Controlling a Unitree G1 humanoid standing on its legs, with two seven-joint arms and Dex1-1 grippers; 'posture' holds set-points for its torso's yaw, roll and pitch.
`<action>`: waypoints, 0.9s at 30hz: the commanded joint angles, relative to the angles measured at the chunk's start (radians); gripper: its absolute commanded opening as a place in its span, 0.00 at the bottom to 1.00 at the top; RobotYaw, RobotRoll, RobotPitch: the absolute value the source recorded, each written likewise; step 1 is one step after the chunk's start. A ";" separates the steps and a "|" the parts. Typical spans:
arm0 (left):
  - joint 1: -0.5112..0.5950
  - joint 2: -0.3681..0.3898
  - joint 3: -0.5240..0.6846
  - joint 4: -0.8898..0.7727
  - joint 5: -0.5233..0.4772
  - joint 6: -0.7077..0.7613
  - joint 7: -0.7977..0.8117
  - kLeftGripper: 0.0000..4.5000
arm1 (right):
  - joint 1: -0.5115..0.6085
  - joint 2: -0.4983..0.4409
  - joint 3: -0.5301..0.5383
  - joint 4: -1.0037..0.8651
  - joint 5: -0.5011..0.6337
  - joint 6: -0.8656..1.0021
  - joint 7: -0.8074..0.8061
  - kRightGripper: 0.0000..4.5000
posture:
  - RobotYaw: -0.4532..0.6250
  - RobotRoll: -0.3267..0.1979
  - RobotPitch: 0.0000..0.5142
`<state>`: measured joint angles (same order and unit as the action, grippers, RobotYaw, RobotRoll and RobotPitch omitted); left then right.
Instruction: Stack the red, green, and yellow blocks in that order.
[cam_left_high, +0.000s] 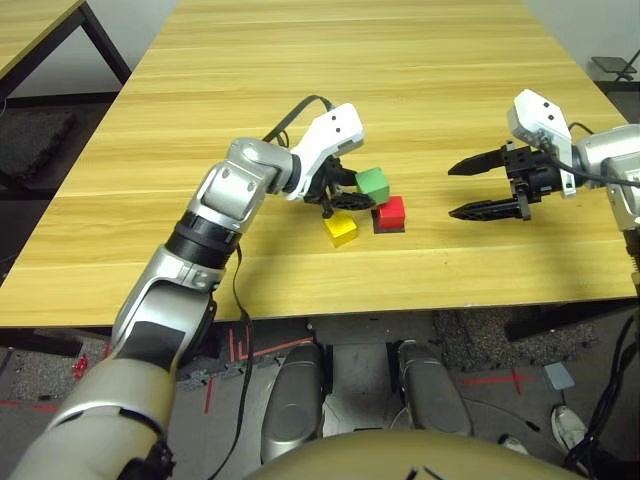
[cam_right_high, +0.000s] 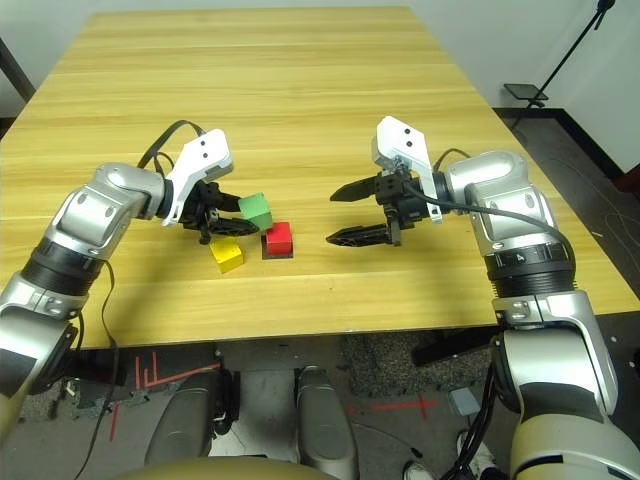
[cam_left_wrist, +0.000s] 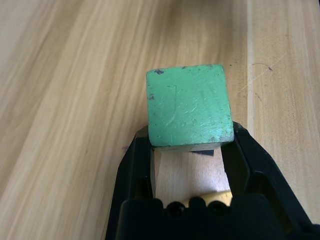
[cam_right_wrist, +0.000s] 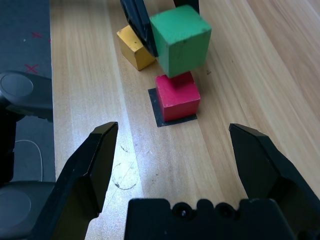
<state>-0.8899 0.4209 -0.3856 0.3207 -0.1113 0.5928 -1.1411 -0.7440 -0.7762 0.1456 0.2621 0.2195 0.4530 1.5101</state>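
Observation:
My left gripper is shut on the green block, holding it in the air just above and slightly behind the red block. The red block rests on a flat black square patch on the table. The yellow block lies on the wood just left of the red one, below my left fingers. In the left wrist view the green block sits clamped between the two black fingers. My right gripper hovers open to the right of the blocks, pointing at them, nothing between its fingers.
The long wooden table stretches far back behind the blocks. Its front edge runs just below the blocks. A second table stands at the far left, and a stand base is on the floor at the right.

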 joint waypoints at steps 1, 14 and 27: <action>-0.026 -0.019 -0.026 0.073 0.028 -0.067 -0.026 0.45 | 0.023 -0.020 -0.016 -0.034 0.022 0.019 -0.011 1.00 | 0.56 0.39 0.18; -0.029 -0.068 -0.030 0.103 0.047 -0.097 -0.059 0.45 | 0.053 -0.047 -0.021 -0.067 0.048 0.043 -0.051 1.00 | 0.54 0.39 0.21; -0.033 -0.095 -0.027 0.144 0.077 -0.135 -0.051 0.45 | 0.041 -0.034 -0.015 -0.065 0.054 0.046 -0.072 1.00 | 0.53 0.39 0.22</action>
<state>-0.9153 0.3320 -0.4043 0.4522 -0.0474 0.4694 -1.1905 -0.6976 -0.8117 0.1390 0.2093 0.2577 0.4932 1.4415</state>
